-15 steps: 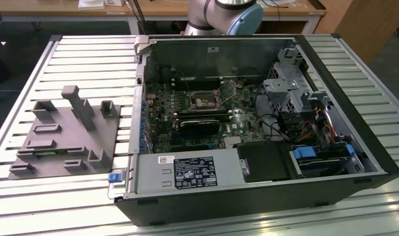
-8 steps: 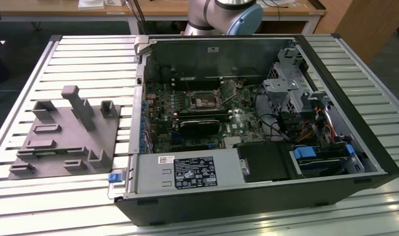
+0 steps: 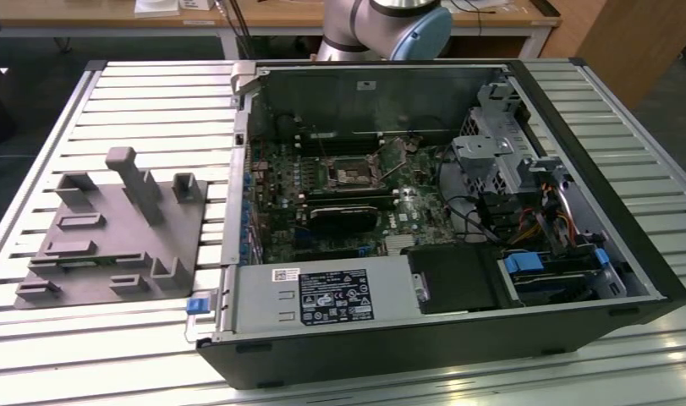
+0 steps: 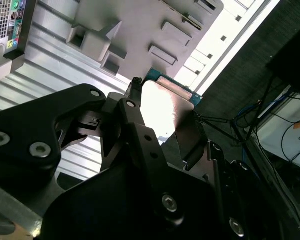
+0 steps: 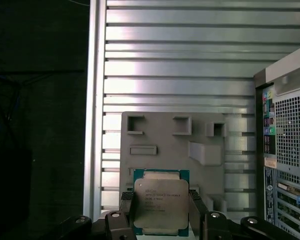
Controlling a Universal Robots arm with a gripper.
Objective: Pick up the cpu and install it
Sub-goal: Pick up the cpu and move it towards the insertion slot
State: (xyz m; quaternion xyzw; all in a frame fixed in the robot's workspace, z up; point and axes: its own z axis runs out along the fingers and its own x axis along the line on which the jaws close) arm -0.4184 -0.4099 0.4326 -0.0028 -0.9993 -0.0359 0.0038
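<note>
**Silver-grey cpu (image 5: 161,202) gripped in my end effector (image 5: 161,212)**

Both wrist views show the chip sitting between my two dark fingers (image 5: 196,212). The fingers are closed in on its opposite edges, so they stand only the chip's width apart. Its metal lid faces the camera in the first wrist view, with a green board edge showing around it. In the second wrist view the cpu (image 4: 162,107) catches the light and shines pale between the black linkages.

Behind the chip lies the grey fixture plate (image 5: 172,145) with its raised blocks and recessed pockets, resting on the slatted aluminium bench (image 5: 180,60). The chip appears to be lifted clear of the plate, though from this angle I cannot be sure of the gap.

In the exterior view the same fixture plate (image 3: 95,245) is on the bench toward the exterior view's left. Just beside it, toward the exterior view's right, lies the opened computer case (image 3: 433,347). Inside the case the motherboard (image 3: 320,194) lies flat, and its dark socket (image 3: 352,173) with a metal frame has no chip seated in it. The base of my arm (image 3: 388,21) rises beyond the far side of the case.
</note>
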